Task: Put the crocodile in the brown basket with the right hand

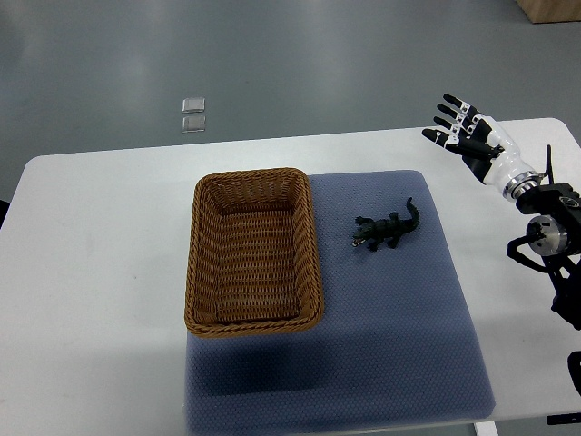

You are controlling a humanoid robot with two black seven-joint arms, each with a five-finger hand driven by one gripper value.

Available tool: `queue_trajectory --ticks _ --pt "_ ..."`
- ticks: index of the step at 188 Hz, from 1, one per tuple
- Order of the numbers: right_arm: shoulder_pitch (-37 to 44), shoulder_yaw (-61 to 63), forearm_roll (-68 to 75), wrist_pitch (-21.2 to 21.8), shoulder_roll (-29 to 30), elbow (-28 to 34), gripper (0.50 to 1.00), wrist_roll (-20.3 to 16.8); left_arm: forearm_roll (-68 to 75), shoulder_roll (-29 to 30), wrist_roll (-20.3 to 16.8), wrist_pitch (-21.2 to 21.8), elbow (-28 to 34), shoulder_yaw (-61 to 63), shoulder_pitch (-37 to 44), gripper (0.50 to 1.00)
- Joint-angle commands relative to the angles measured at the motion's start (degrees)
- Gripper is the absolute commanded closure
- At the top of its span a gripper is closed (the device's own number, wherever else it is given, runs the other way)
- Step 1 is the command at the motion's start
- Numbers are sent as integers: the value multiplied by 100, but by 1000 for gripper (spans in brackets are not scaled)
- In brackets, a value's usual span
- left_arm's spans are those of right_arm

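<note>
A small dark green toy crocodile (pixel 388 229) lies on the blue-grey mat (pixel 399 309), its tail pointing up and to the right. Left of it stands the brown wicker basket (pixel 205 263), rectangular, with nothing inside. My right hand (pixel 460 126) hovers over the table's far right, above and to the right of the crocodile and well apart from it. Its fingers are spread and hold nothing. The right arm comes in from the right edge.
The white table (pixel 100 236) carries the mat and basket. Two small clear squares (pixel 192 114) lie on the grey floor beyond the table's far edge. A brown box corner (pixel 554 9) shows at the top right.
</note>
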Motion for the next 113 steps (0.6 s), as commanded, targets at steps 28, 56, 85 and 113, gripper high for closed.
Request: queue_trajectory --ticks 28,56,85,113 --pt "10 -6 0 7 0 17 572 0 2 0 7 12 0 21 9 500" --pt "19 -15 0 15 0 17 572 0 2 0 7 4 70 4 0 500" --pt "19 -15 0 15 0 17 572 0 2 0 -2 12 150 4 -35 500" --pt "19 -15 0 33 9 8 572 0 2 0 -2 12 158 -14 -35 500"
